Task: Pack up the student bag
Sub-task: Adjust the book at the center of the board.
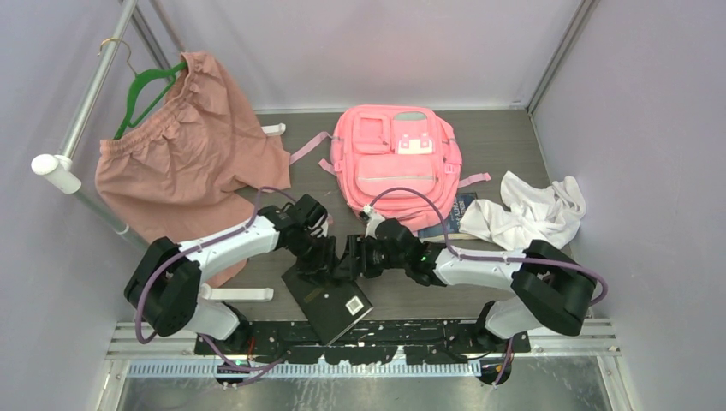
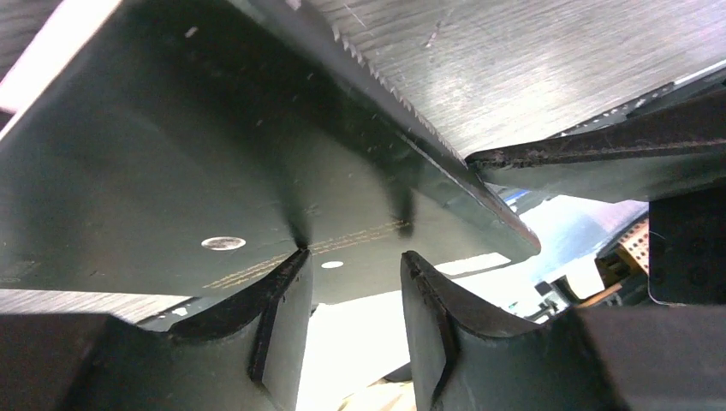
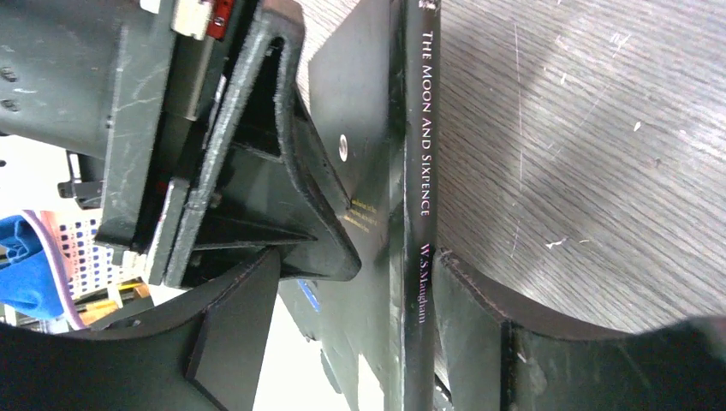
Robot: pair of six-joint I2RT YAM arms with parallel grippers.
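Right pincer [image 3: 358, 257]: fingers spread wide, one on each side of a black book [image 3: 368, 128]. One finger [image 3: 479, 334] rests against the spine, which reads "THE MOON AND SIXPENCE". A narrow gap shows between the other finger and the cover. The pincer is not clamped on the book.

Left pincer [image 2: 353, 257]: fingers apart, nothing held between them. Both fingertips sit at the face of the book, close to its lower edge. In the right wrist view, one of its fingers presses its tip on the cover just beside the right pincer.

Position of both pincers: tip to tip at the middle of the table [image 1: 505, 145], over the far end of the book. The book lies at an angle near the arm bases, with a white label on its cover.

Pink backpack [image 1: 398, 163]: flat on the table beyond the pincers, at the far centre, front pockets and pale patch facing up. It is apart from both pincers. A dark blue book [image 1: 458, 214] shows at its near right edge.

White cloth [image 1: 535, 210]: crumpled, right of the backpack.

Dusty-pink garment [image 1: 184, 158]: far left, on a green hanger [image 1: 141, 94].
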